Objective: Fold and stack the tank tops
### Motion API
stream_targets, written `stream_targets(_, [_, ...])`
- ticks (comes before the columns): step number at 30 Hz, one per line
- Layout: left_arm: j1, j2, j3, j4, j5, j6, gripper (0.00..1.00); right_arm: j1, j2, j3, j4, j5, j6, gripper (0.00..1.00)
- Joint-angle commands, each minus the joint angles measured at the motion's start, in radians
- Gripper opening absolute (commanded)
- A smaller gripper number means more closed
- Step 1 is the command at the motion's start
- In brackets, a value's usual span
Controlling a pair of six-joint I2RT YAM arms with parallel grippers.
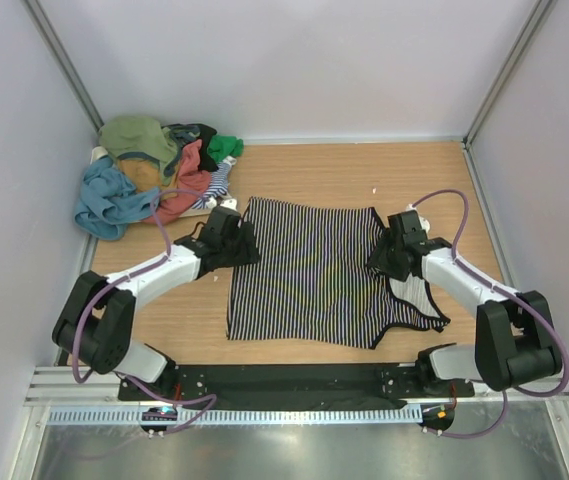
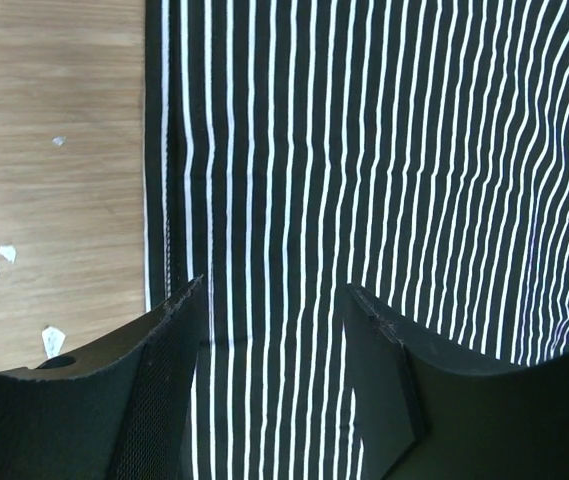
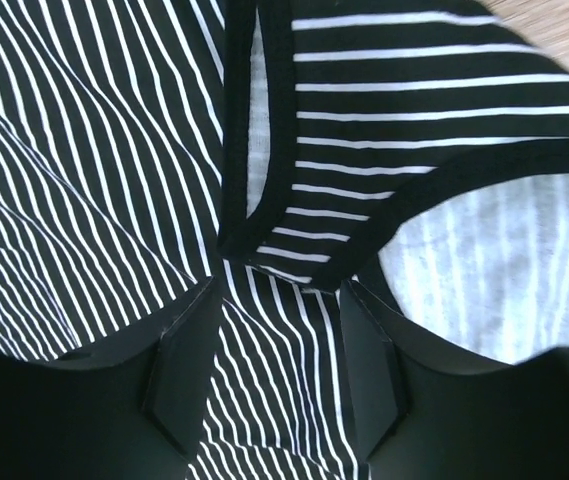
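The left claw (image 2: 276, 290) stands with its jaws partly spread, low over the left border of the striped tank top (image 1: 304, 280). Flat striped cloth shows in the gap, and the black hem (image 2: 156, 200) runs on ahead from beside one fingertip. Beyond that hem, to the claw's outer side, is bare table (image 2: 54, 100) with a few white scraps (image 2: 6, 253) on it.

The right claw (image 3: 282, 290) has its jaws parted about as far, over the opposite side of the same top. Just ahead of its gap, the black-bound edges (image 3: 294, 230) of the shoulder openings meet in a point, with the pale inner face of the cloth showing beyond them. Neither claw seems to pinch anything, though I cannot tell whether the tips press on the cloth.

The striped top lies spread on the table between the two claws, its shoulder end trailing back past the right claw towards that arm's base.

Beyond the left claw and out to its left is the heap of tank tops (image 1: 144, 172). In it, an olive one (image 1: 139, 135) is farthest from the claw, a teal-blue one (image 1: 104, 200) is farthest left, a blue-and-white striped one (image 1: 189, 185) is nearest the claw, and a green one (image 1: 226, 147) lies beyond it
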Motion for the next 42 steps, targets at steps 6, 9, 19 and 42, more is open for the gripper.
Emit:
stream_targets(6, [0.004, 0.027, -0.016, 0.161, 0.045, 0.061, 0.57, 0.016, 0.08, 0.015, 0.089, 0.038, 0.05, 0.34])
stream_targets(9, [0.004, 0.039, -0.013, 0.163, 0.05, 0.056, 0.57, 0.018, 0.083, 0.029, 0.08, 0.074, 0.053, 0.2])
stream_targets(19, [0.004, 0.065, 0.001, 0.144, 0.062, 0.048, 0.56, -0.04, 0.075, 0.131, 0.032, 0.155, 0.014, 0.01])
stream_targets(42, [0.004, 0.082, 0.013, 0.098, -0.062, 0.047, 0.54, -0.487, 0.37, 0.368, 0.074, 0.262, 0.182, 0.53])
